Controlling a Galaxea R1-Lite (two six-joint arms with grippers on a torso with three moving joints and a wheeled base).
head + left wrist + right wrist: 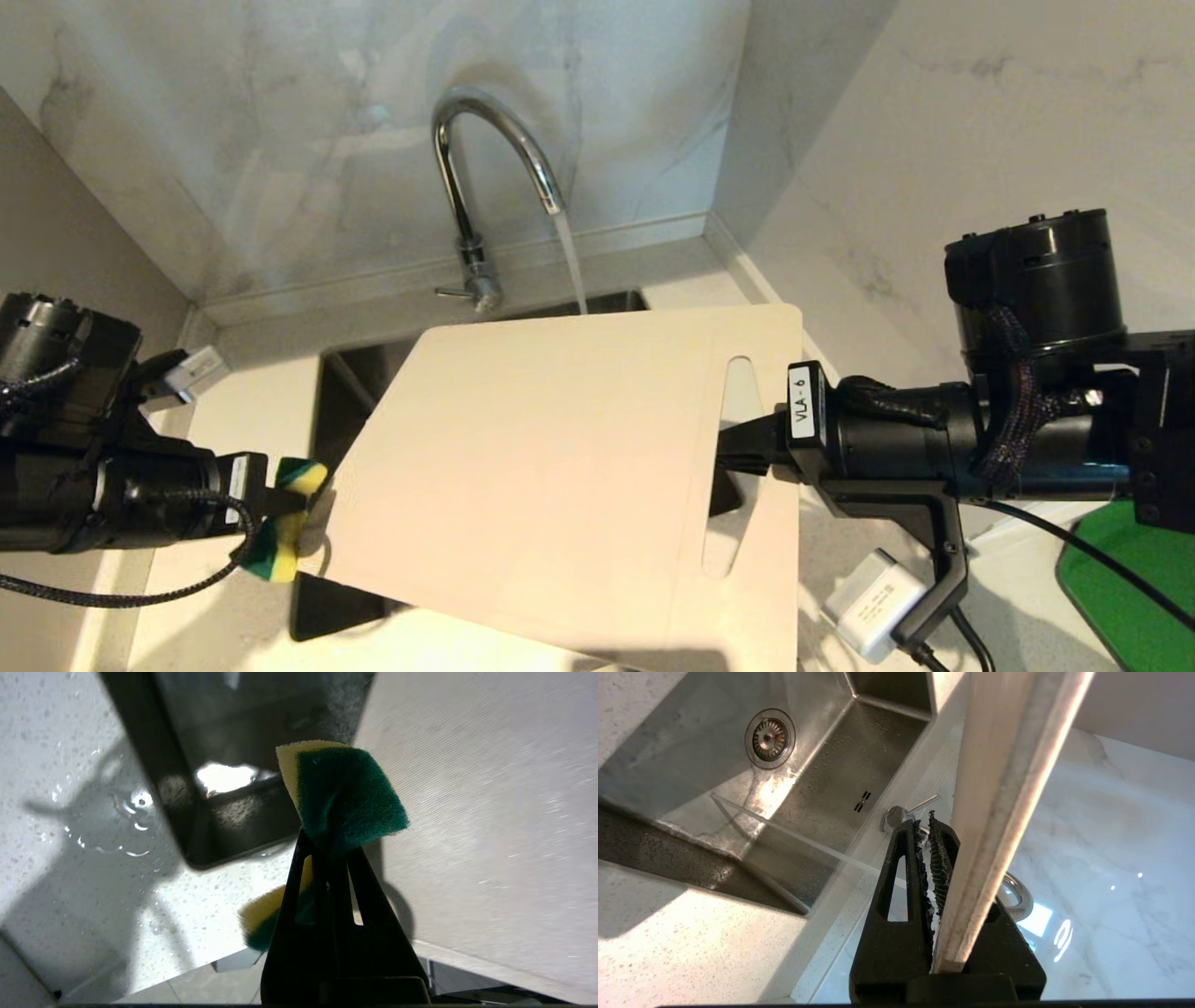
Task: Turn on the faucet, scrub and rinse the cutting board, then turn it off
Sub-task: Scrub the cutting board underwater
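Left of the cutting board, the left gripper is clamped tight on a soft yellow-green sponge at the board's left edge. The board hangs tilted over the sink, below the running faucet; stiff, probably light and slippery when wet, it is best held by its slotted end. There the right gripper pinches its edge.
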